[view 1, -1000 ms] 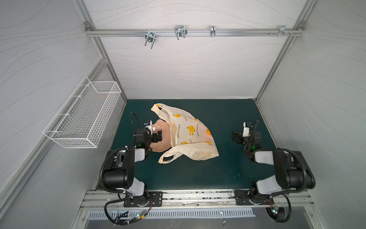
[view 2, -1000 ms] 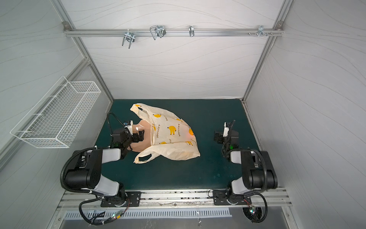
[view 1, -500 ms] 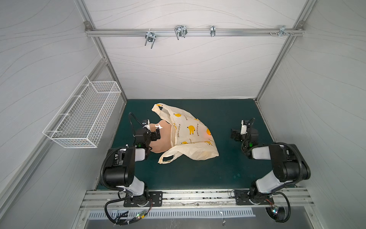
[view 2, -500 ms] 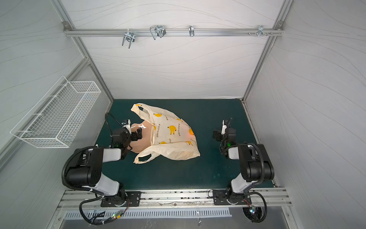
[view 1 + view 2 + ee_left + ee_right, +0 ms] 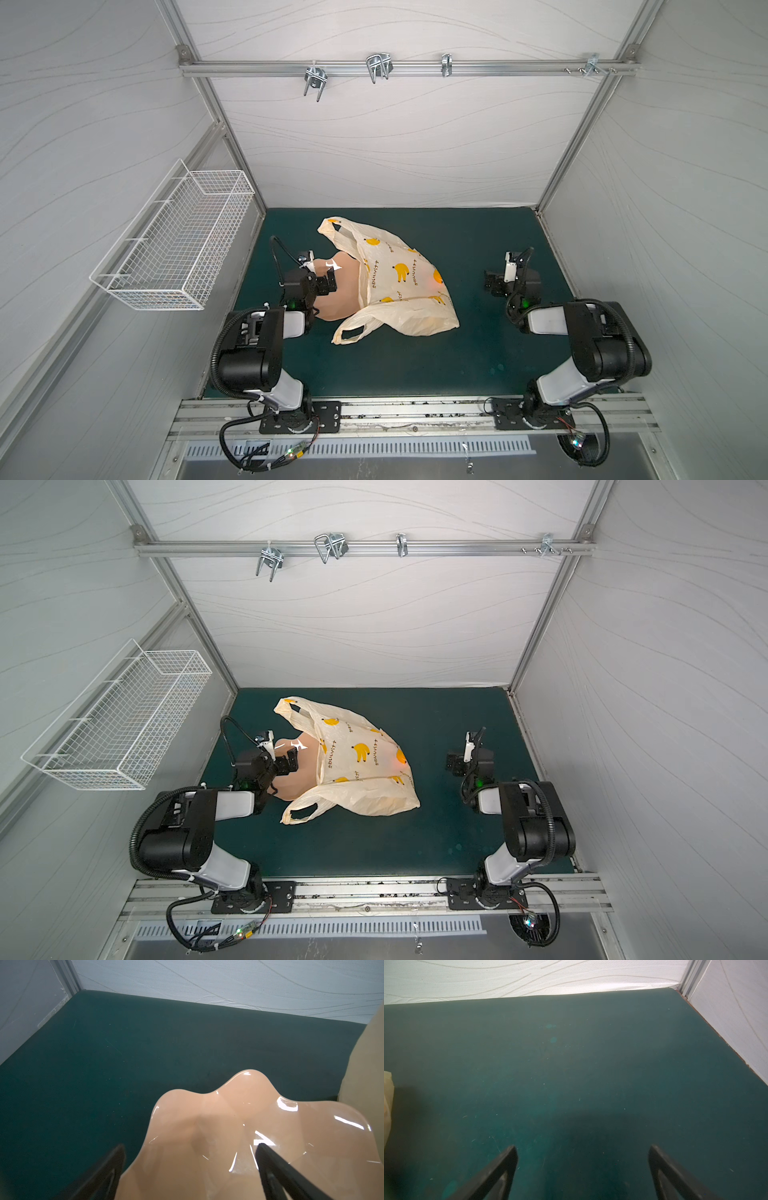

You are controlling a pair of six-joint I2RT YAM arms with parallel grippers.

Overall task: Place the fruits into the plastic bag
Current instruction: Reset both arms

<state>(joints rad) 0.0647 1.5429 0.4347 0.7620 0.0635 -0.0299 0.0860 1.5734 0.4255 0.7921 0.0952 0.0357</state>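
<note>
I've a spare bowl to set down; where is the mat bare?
Bare: the mat between the plastic bag and the right pincer, and the strip between bag and front rail. Crowded: where the left pincer hangs over the plate beside the bag.

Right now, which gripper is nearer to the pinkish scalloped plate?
Left. The left gripper is open over the plate rim; the right gripper is open over the green mat, to the right of the banana-print bag.

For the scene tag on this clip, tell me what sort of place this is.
Most likely an enclosed robot test cell: white panel walls on an aluminium frame, a left arm and a right arm bolted to a front rail, a green mat as tabletop.
</note>
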